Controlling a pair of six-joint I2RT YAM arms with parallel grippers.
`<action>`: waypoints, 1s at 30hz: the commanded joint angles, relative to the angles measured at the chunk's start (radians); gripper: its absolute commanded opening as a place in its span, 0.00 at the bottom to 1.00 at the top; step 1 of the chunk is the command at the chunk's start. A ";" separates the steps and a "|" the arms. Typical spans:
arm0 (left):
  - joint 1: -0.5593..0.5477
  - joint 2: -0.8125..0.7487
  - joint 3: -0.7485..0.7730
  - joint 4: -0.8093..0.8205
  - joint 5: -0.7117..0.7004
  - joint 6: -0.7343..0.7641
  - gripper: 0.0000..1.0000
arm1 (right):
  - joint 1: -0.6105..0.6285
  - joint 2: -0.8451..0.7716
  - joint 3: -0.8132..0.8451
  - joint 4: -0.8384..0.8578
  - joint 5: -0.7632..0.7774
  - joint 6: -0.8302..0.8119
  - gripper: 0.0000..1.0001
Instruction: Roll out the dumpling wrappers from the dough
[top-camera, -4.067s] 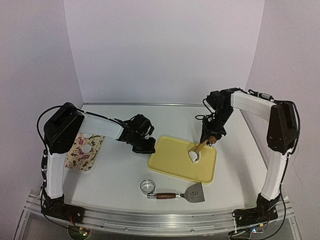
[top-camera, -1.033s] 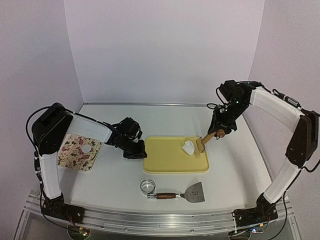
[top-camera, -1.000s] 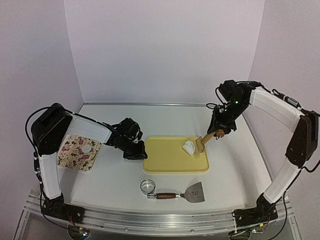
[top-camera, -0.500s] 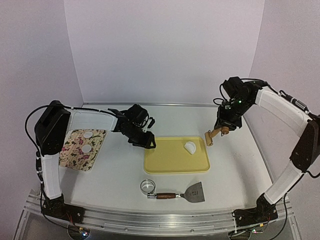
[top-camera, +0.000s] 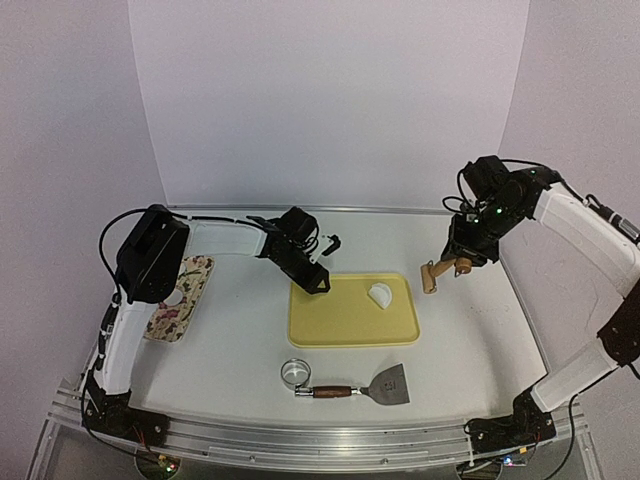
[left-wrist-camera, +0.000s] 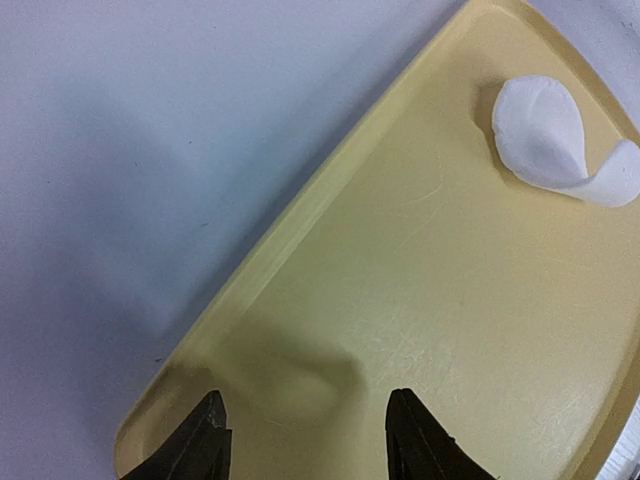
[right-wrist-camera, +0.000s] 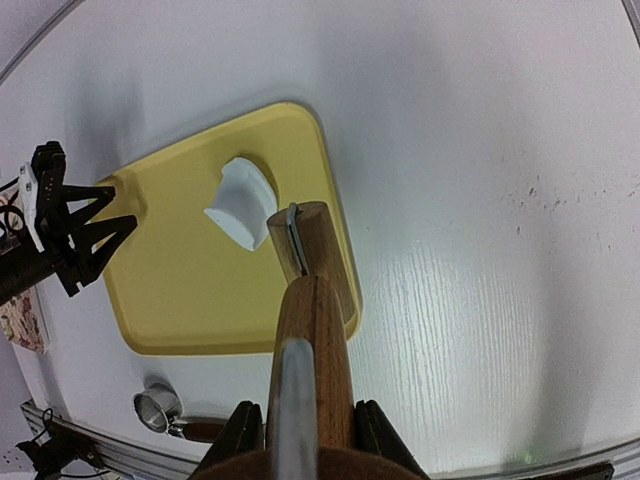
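A curled white piece of dough (top-camera: 381, 296) (left-wrist-camera: 555, 140) (right-wrist-camera: 243, 205) lies near the far right of the yellow tray (top-camera: 340, 325) (left-wrist-camera: 420, 300) (right-wrist-camera: 180, 280). My left gripper (top-camera: 316, 281) (left-wrist-camera: 310, 445) hovers open over the tray's far left corner, nothing between its fingers. My right gripper (top-camera: 462, 262) (right-wrist-camera: 308, 425) is shut on the handle of a wooden roller (top-camera: 431, 277) (right-wrist-camera: 310, 300), held in the air just past the tray's right edge. One dumpling wrapper (top-camera: 179, 297) shows on the floral cloth (top-camera: 190, 285), beside my left arm.
A metal ring cutter (top-camera: 295, 373) (right-wrist-camera: 160, 405) and a wooden-handled scraper (top-camera: 388, 384) lie in front of the tray. My left arm stretches across the cloth and hides part of it. Walls stand at the back and both sides.
My left gripper has opened and slid from the tray's left edge to its far left corner. My right arm has carried the roller off the dough, up and rightward past the tray.
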 joint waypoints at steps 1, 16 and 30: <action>0.012 0.015 0.073 0.028 0.019 0.063 0.52 | 0.000 -0.069 -0.024 0.018 0.017 0.036 0.00; 0.040 0.138 0.211 -0.023 0.027 0.097 0.53 | 0.000 -0.033 -0.013 0.018 -0.032 0.014 0.00; 0.053 0.146 0.177 -0.114 0.054 0.048 0.05 | 0.001 -0.002 -0.016 0.020 -0.044 -0.002 0.00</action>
